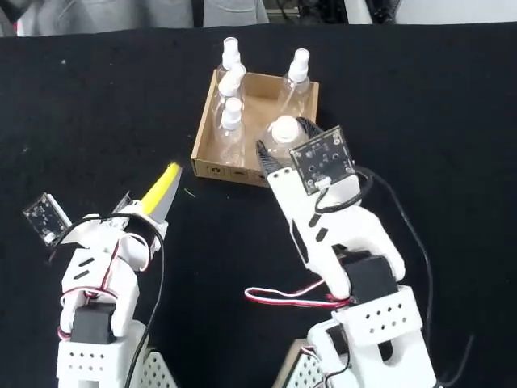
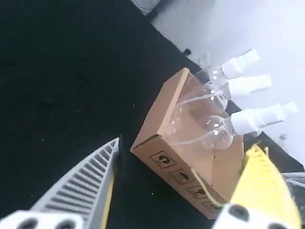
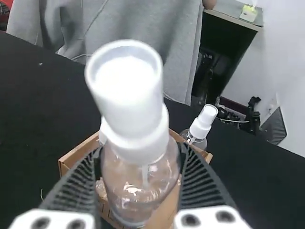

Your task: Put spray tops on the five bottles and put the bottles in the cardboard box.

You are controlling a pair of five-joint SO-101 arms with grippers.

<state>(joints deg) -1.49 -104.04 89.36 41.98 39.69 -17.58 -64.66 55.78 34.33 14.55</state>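
The cardboard box (image 1: 203, 139) sits at the table's far middle. Three clear bottles with white spray tops stand along its left side (image 1: 231, 121), and another bottle (image 1: 296, 79) stands in its far right corner. My right gripper (image 1: 280, 151) is shut on a fifth capped bottle (image 1: 285, 130), held upright over the box's near right part. The right wrist view shows this bottle (image 3: 136, 148) between the fingers (image 3: 76, 183). My left gripper (image 1: 149, 190) is open with nothing in it, just left of the box's front corner; the box (image 2: 164, 107) lies beyond its yellow finger (image 2: 262, 186).
Black cloth covers the table. A red and white cable (image 1: 283, 295) loops beside the right arm's base. A person in grey clothing (image 3: 124, 28) stands behind the table's far edge. Open cloth lies to the left and right of the box.
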